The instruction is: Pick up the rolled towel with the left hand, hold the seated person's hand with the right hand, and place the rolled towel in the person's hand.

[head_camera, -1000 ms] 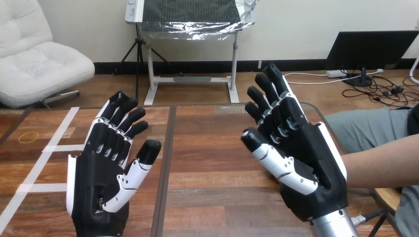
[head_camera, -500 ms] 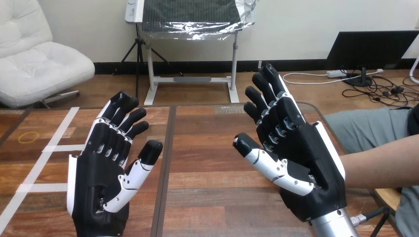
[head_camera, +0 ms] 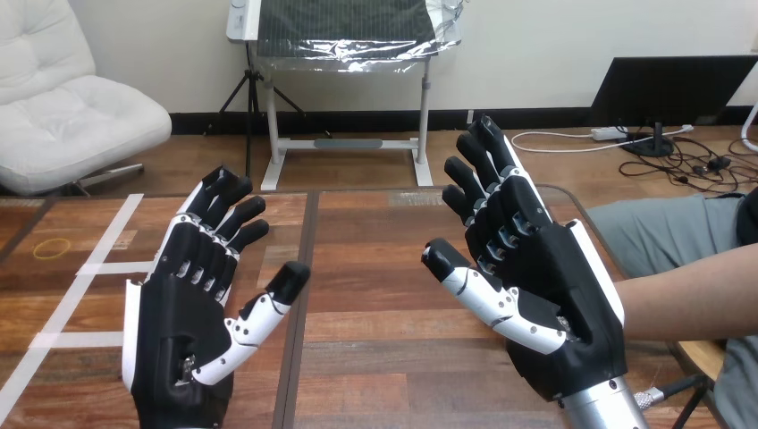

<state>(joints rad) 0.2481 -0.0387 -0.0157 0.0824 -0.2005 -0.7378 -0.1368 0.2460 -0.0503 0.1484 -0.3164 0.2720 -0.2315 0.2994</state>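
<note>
Brown, plank-grained wooden counter (head_camera: 375, 357) with white tape strips (head_camera: 89, 268) at its left. The left hand (head_camera: 179, 313) and right hand (head_camera: 550, 277), glossy black with white shells, hover over it, fingers straight and spread, holding nothing. The person's forearm (head_camera: 688, 295) runs behind the right hand; contact cannot be told.

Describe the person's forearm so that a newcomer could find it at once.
Start at the wooden table and go to its right edge. There the person's forearm reaches in from the view's right side and passes behind the robot's open right hand. It alone is no black-and-white machine part.
</note>
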